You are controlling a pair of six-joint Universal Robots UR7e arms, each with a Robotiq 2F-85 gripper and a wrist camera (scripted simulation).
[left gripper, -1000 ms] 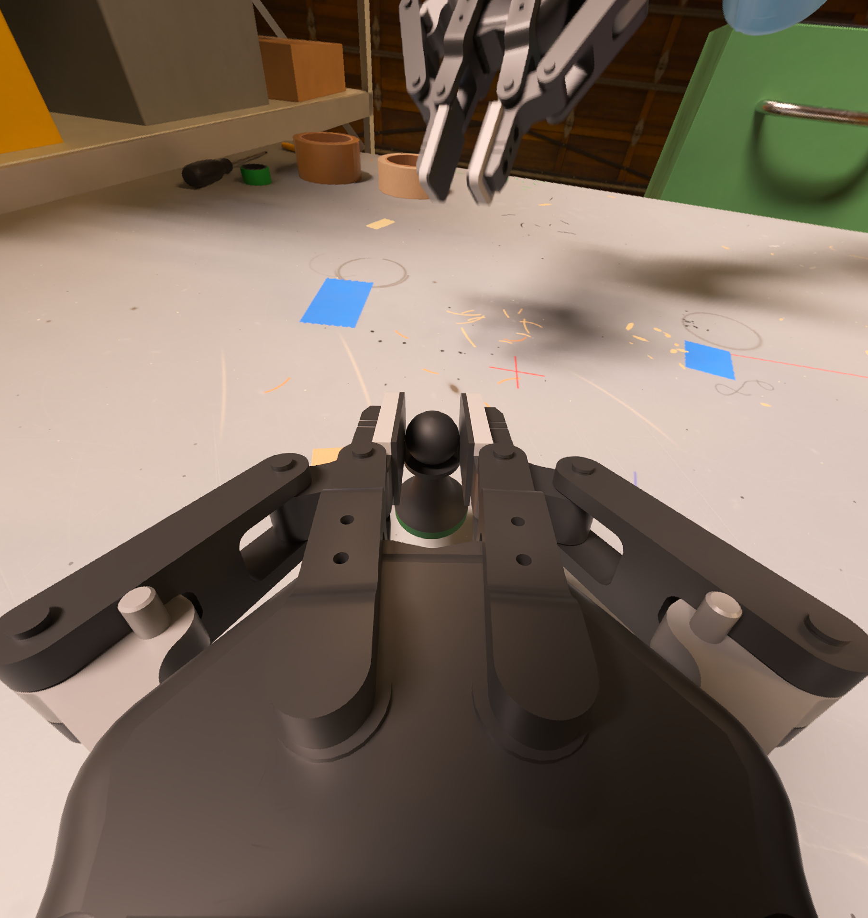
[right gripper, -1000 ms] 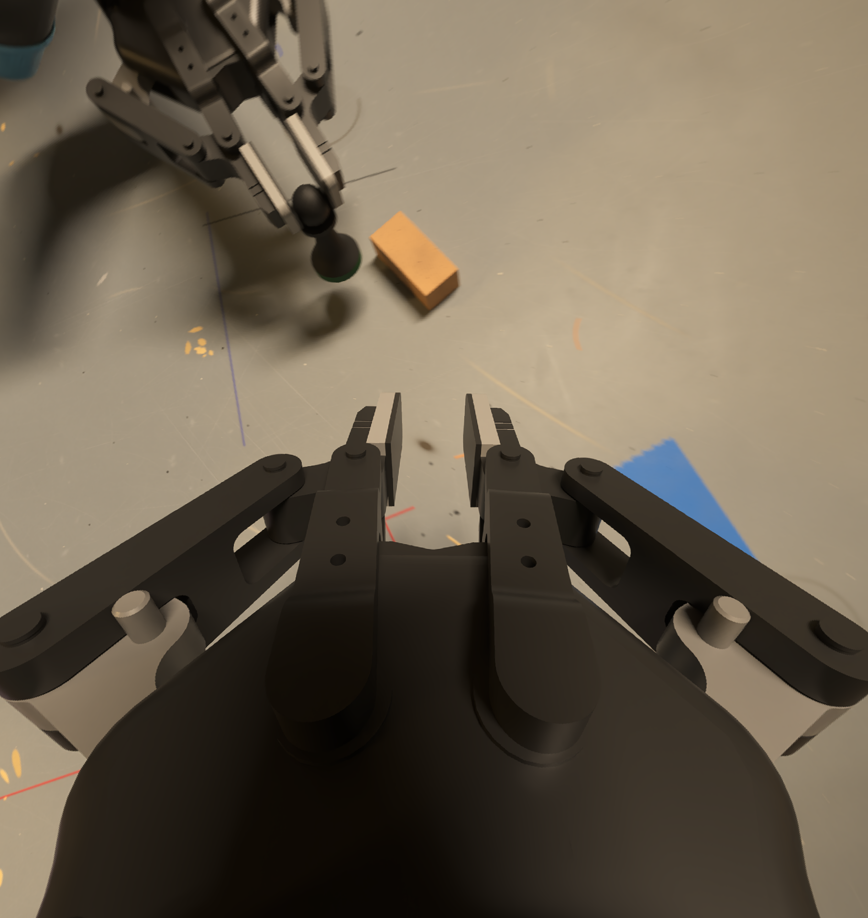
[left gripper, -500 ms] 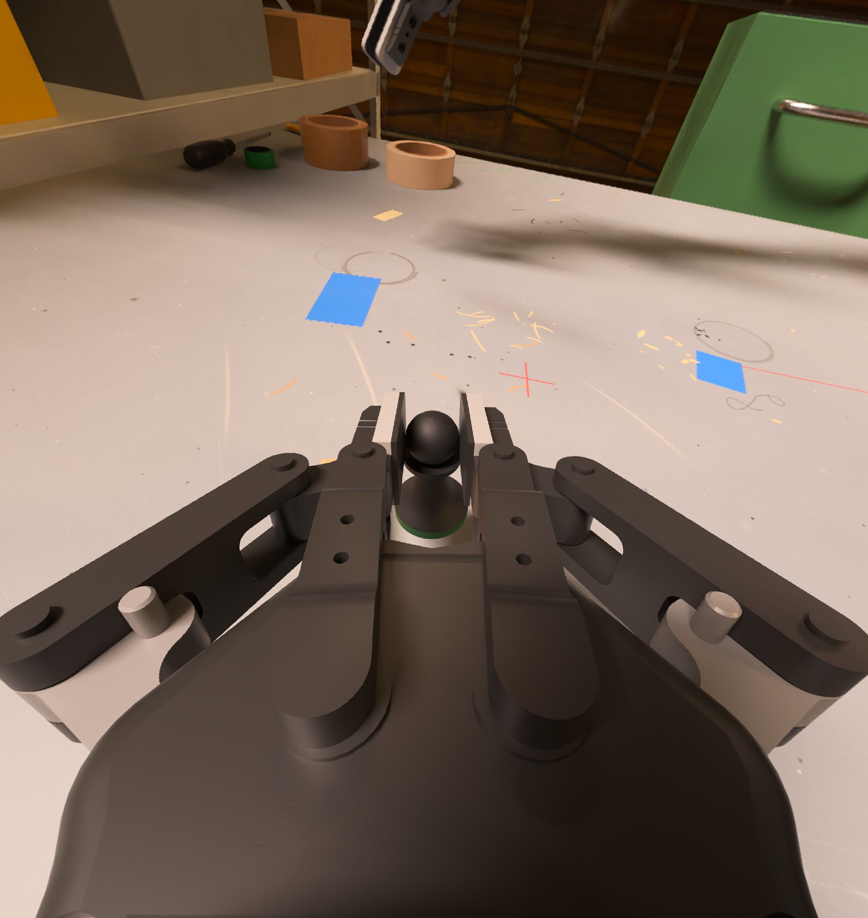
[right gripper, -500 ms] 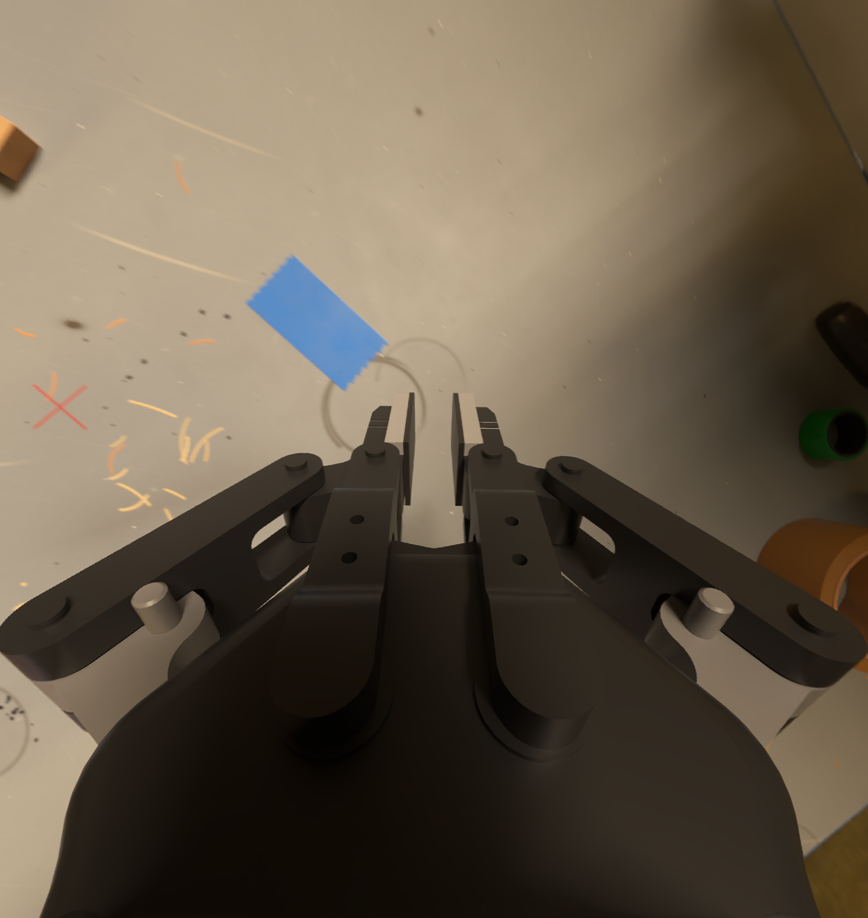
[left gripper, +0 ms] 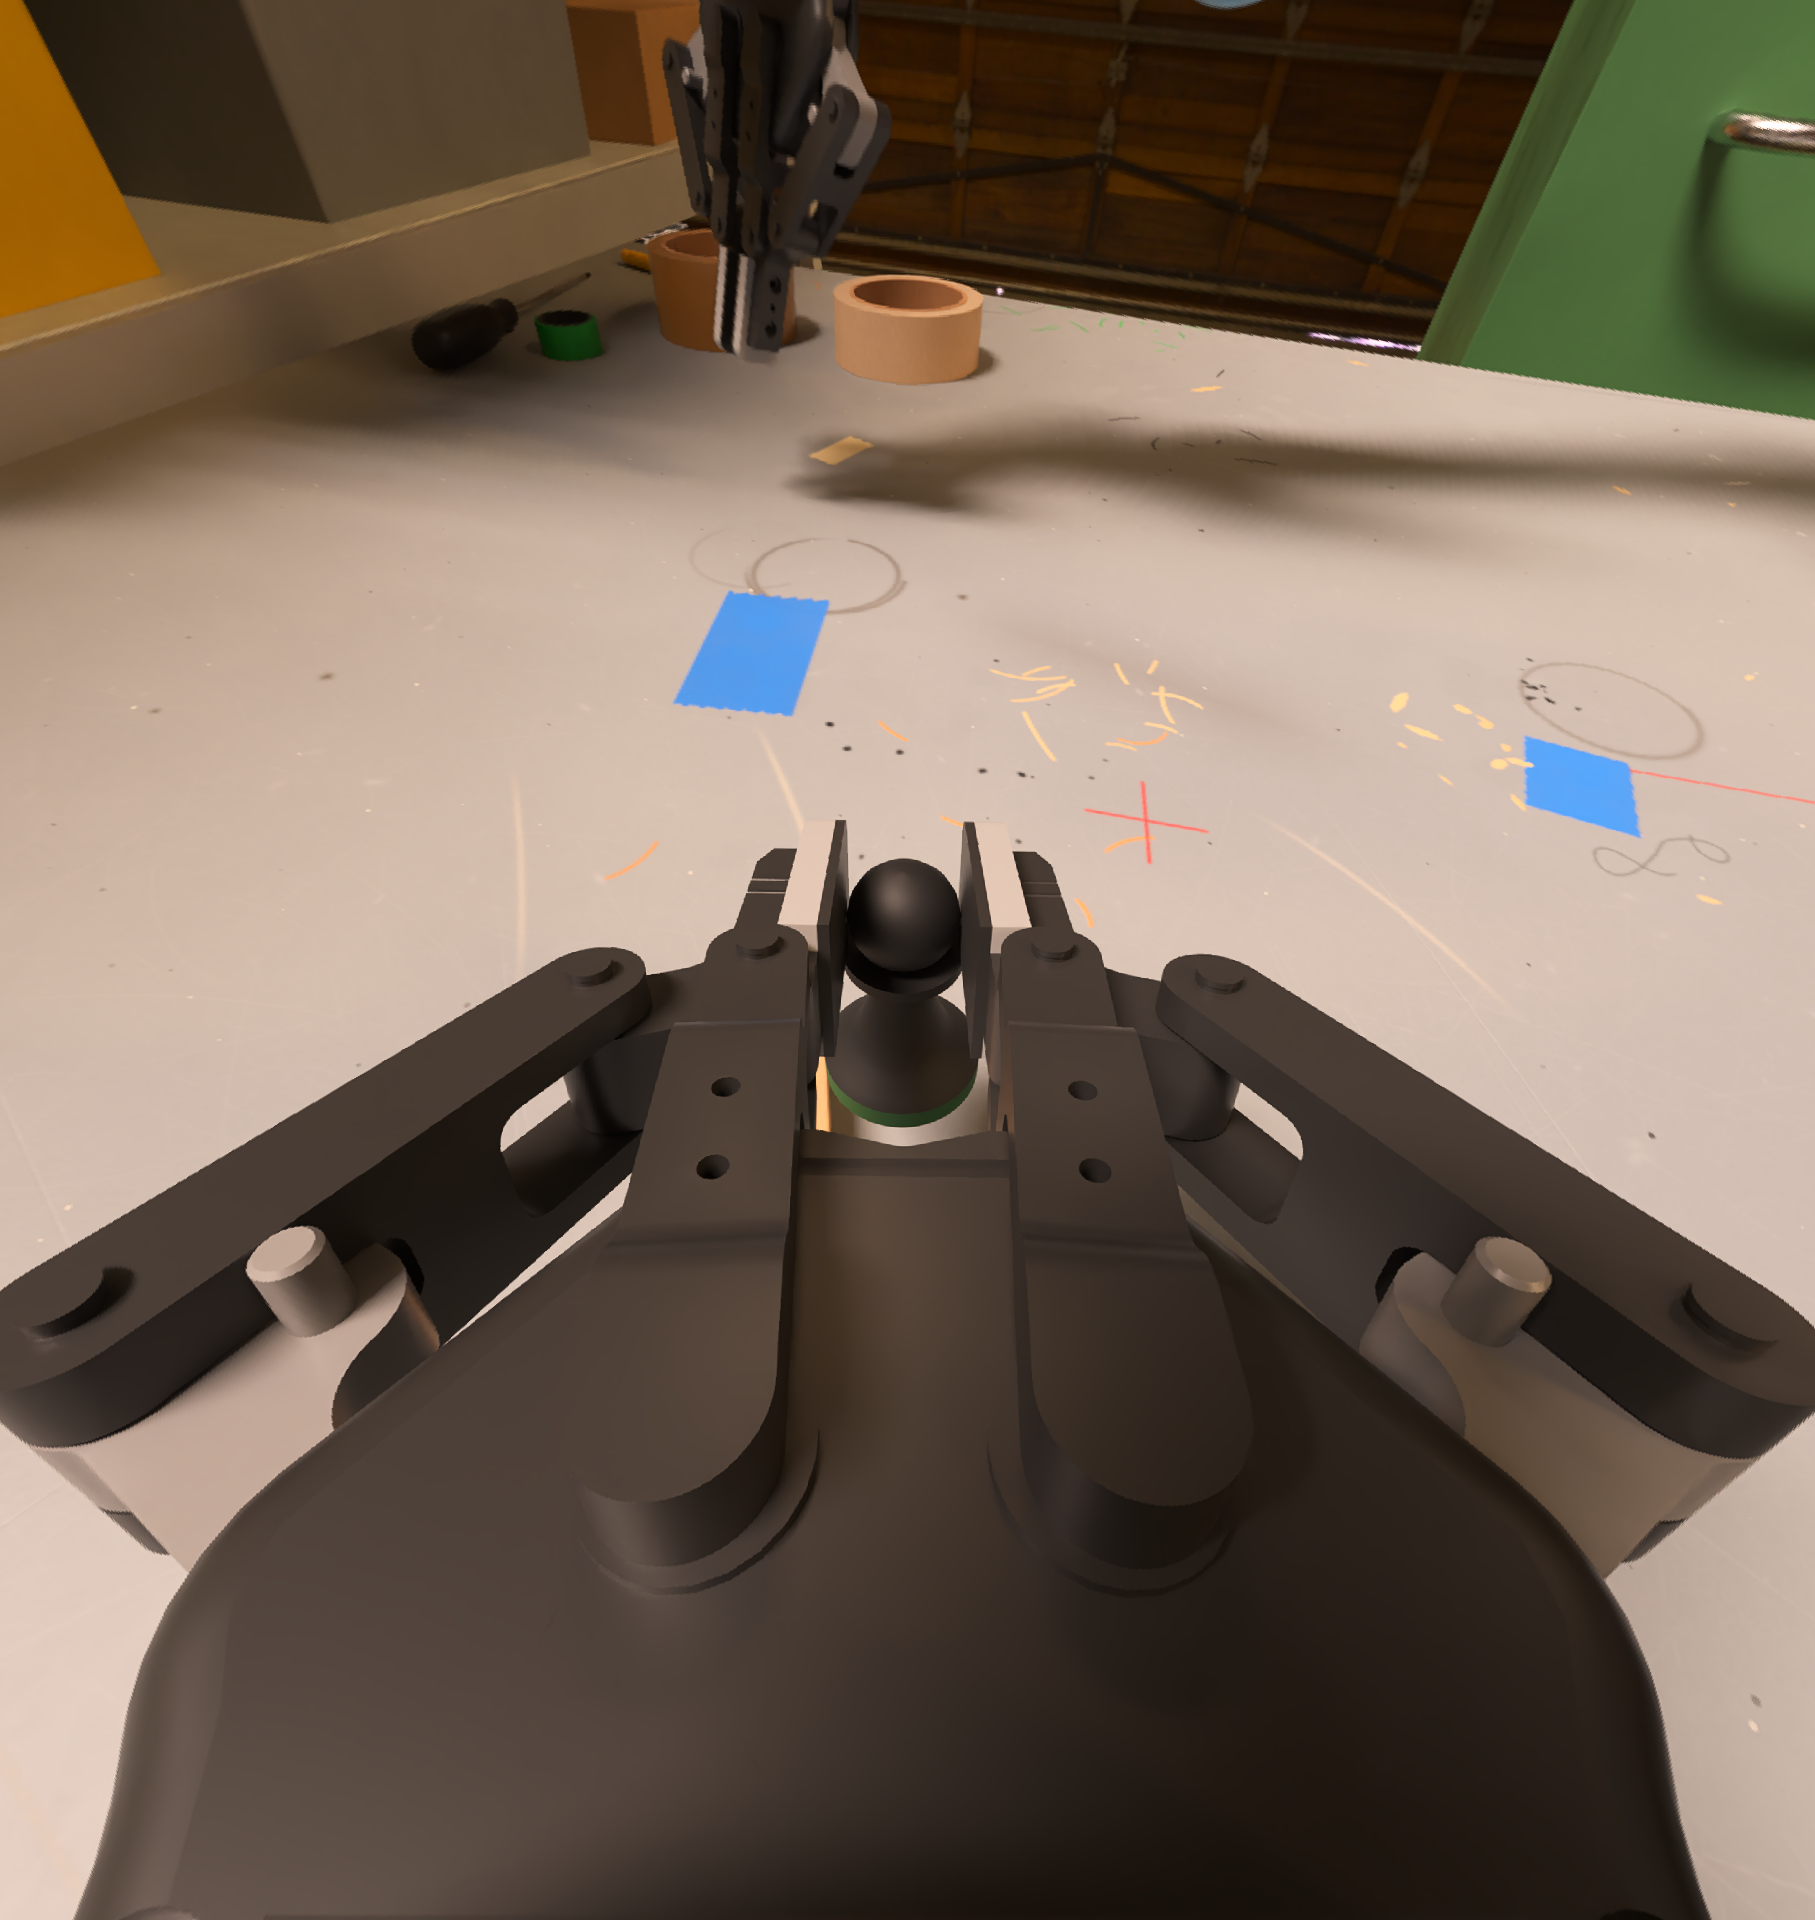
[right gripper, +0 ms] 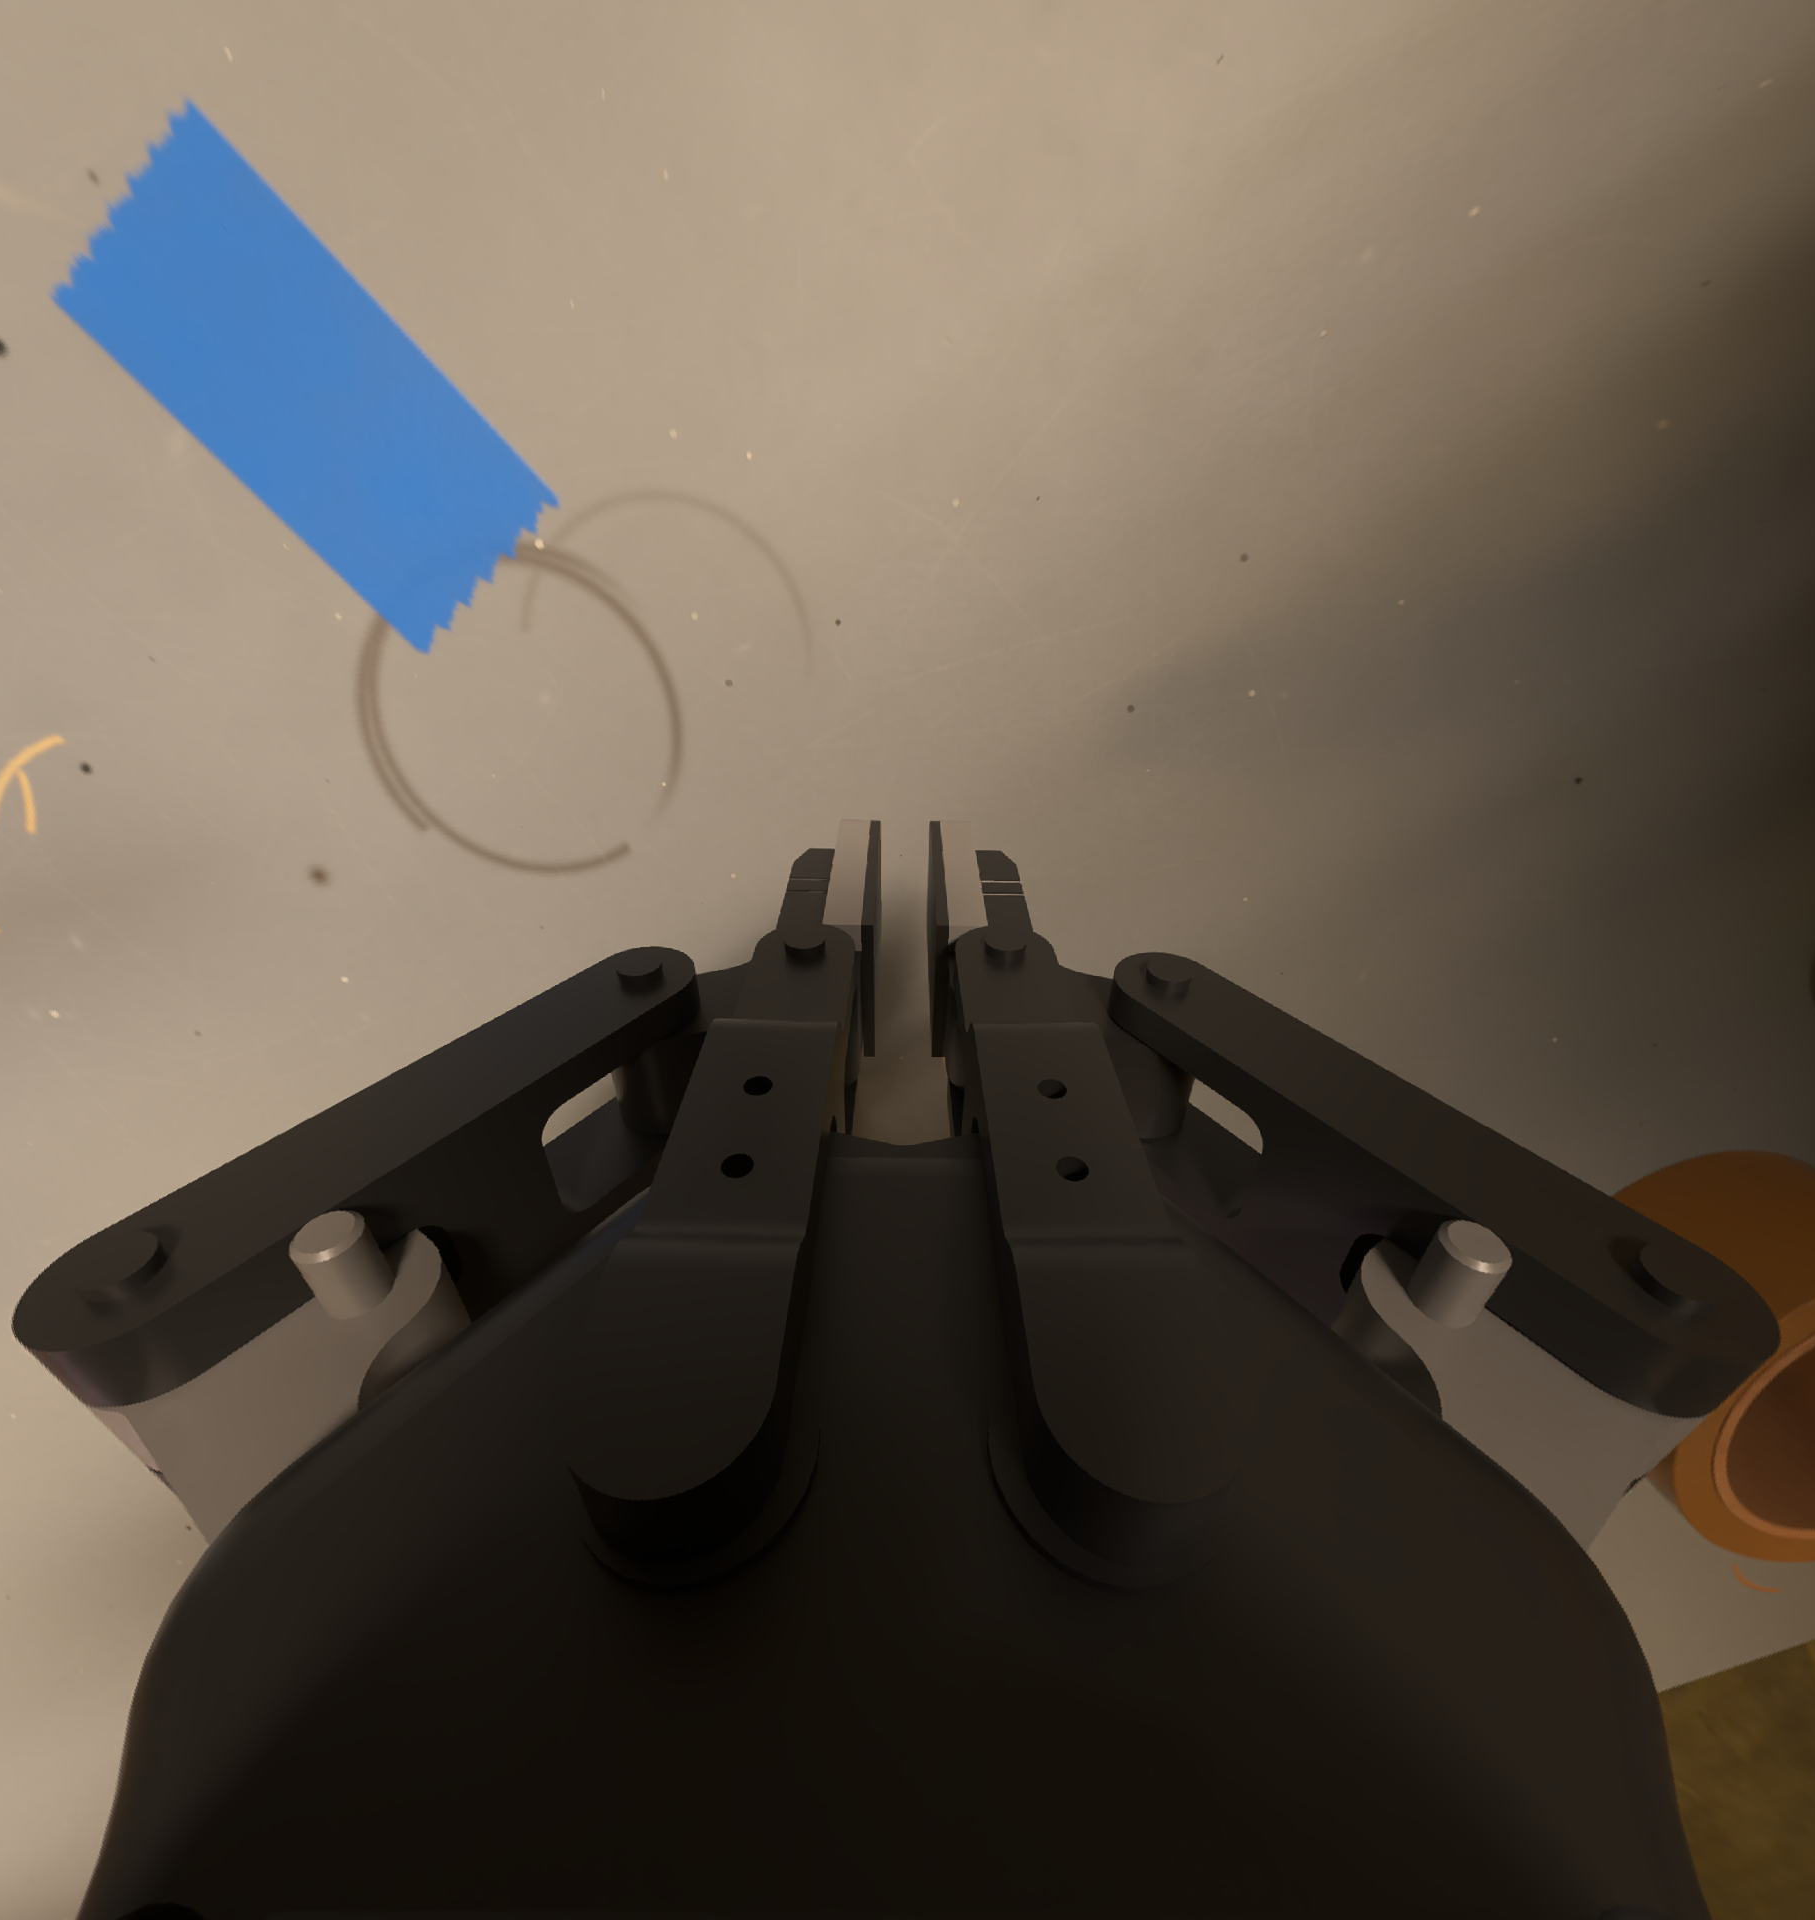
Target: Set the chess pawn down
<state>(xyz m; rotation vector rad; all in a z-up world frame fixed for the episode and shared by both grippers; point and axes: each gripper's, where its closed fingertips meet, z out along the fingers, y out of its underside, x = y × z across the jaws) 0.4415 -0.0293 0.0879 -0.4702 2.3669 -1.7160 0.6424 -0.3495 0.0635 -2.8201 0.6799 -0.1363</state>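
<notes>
The black pawn (left gripper: pixel 901 925) is sitting between the pads of the left pincer (left gripper: pixel 901 883), which is gripping its round head from both sides; its green-rimmed base is pointing down toward the worktop, so the piece is hanging roughly upright. Whether the base is touching the worktop (left gripper: pixel 311 790) is not showing. A sliver of something orange is peeking out at the base's 9 o'clock. Ahead, at 11 o'clock, a blue tape strip (left gripper: pixel 752 655) is lying flat; a red cross (left gripper: pixel 1145 824) is marked at 2 o'clock. Far off at 12 o'clock the right pincer (left gripper: pixel 745 322) is hanging over bare worktop near two tape rolls (left gripper: pixel 908 324), its fingers drawn narrow around nothing, a slim gap between them (right gripper: pixel 901 883).

The step in hand looks like the carry or lowering before release. The next move probably calls for keeping the wrist steady so the base meets the worktop squarely, then easing the fingers apart without toppling the pawn.
</notes>
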